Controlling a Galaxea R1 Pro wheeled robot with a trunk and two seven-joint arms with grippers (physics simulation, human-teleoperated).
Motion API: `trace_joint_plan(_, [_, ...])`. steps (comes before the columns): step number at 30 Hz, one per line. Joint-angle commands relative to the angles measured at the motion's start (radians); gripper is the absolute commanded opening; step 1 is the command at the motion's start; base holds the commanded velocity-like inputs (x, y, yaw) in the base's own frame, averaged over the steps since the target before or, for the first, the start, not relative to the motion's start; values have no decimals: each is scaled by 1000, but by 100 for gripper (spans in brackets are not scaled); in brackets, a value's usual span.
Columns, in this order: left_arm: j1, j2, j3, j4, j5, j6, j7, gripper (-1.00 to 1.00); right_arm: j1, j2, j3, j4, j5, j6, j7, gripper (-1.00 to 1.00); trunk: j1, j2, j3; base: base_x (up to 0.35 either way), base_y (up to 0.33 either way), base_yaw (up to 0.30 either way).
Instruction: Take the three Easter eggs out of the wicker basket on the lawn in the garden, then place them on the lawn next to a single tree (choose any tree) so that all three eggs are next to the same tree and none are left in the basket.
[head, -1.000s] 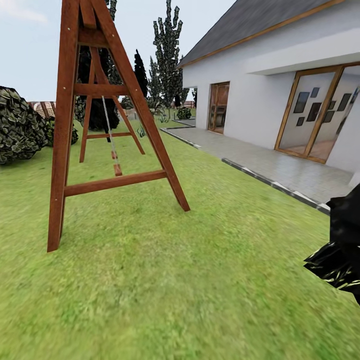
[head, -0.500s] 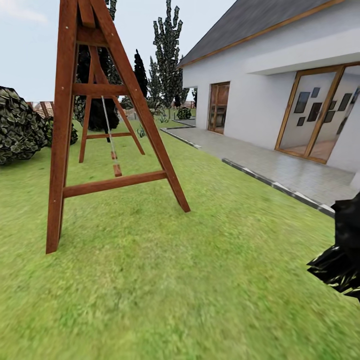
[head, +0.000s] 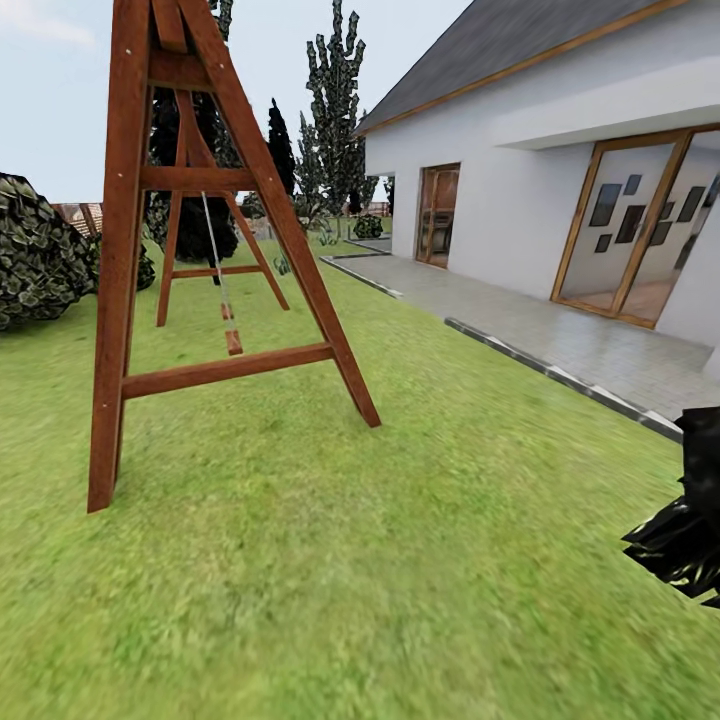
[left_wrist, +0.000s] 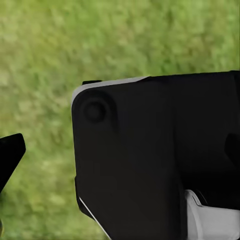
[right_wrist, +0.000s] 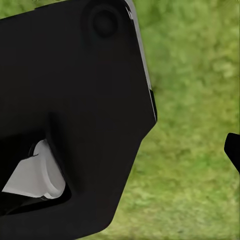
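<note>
Mottled green lawn (head: 400, 560) fills the foreground of the head view and runs back toward a white single-storey house with a grey roof (head: 560, 150) on the right. A grey paved stone terrace (head: 560, 335) with a striped kerb lies between the grass and the house wall. Wood-framed glass doors (head: 630, 225) are set into that wall, with a second brown door (head: 437, 215) further back.

A tall reddish-brown wooden A-frame swing set (head: 190, 260) stands on the lawn at left of centre, its near legs planted in the grass and a small wooden seat (head: 233, 341) hanging on a chain between them. A dense dark-leaved rounded shrub (head: 35, 250) sits at the far left edge. Tall narrow dark conifers (head: 335, 110) rise behind the swing set. A black angular leafy mass (head: 685, 510) intrudes at the right edge, on the grass just beside the kerb; what it belongs to cannot be determined.

Both wrist views look onto grass past a large black housing (left_wrist: 160, 155) and (right_wrist: 70, 115), each with a white fitting. Whether the left hand or the right hand is apart or together cannot be told.

Of the task's things, only the lawn and trees are on record.
</note>
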Motion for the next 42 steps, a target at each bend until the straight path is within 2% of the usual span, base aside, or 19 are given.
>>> trace_joint_plan(1, [-1, 0, -5, 1, -1, -3, 1, 100, 0, 0, -3, 0, 0, -3, 0, 100, 1, -2, -2, 30, 0, 0])
trace_joint_plan(42, [-1, 0, -5, 1, -1, -3, 1, 100, 0, 0, -3, 0, 0, -3, 0, 100, 1, -2, -2, 138, 0, 0])
